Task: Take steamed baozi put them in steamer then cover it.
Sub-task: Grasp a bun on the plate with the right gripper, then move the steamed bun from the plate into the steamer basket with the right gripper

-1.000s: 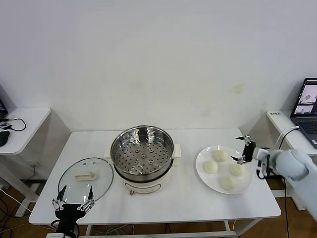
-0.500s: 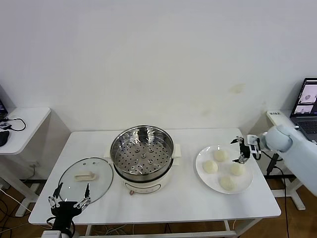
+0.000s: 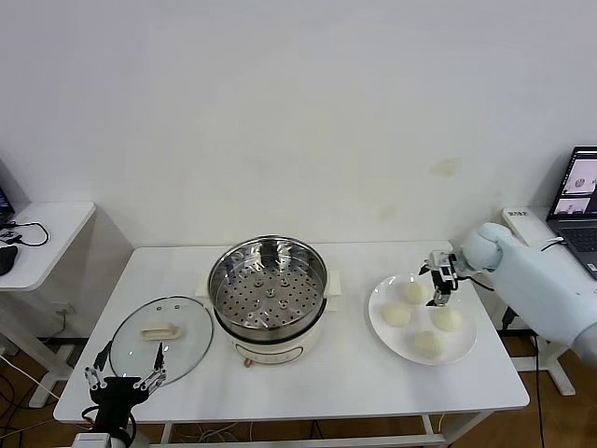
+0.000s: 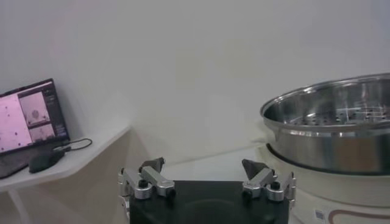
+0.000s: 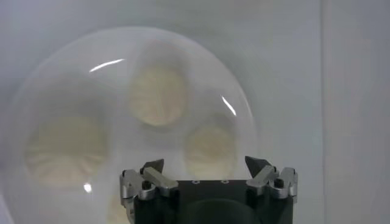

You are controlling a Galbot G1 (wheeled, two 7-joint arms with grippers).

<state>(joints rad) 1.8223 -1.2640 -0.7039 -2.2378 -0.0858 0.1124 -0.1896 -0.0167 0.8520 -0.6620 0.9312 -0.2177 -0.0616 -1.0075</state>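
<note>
Four steamed baozi (image 3: 420, 317) sit on the white plate (image 3: 466, 341) at centre right of the head view. The right gripper (image 3: 439, 277) hovers just above them, fingers wide open and empty. The steamer (image 3: 268, 297) sits mid-desk, uncovered. The left gripper (image 3: 124, 382) is parked lower left, fingers spread too.

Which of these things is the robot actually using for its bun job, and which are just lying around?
Part of the job:
- four cream-white round buns on a flat white plate
- shiny steel steamer pot
- round clear glass lid
- open right gripper above the plate

Just lying about:
- open laptop on the side desk
</note>
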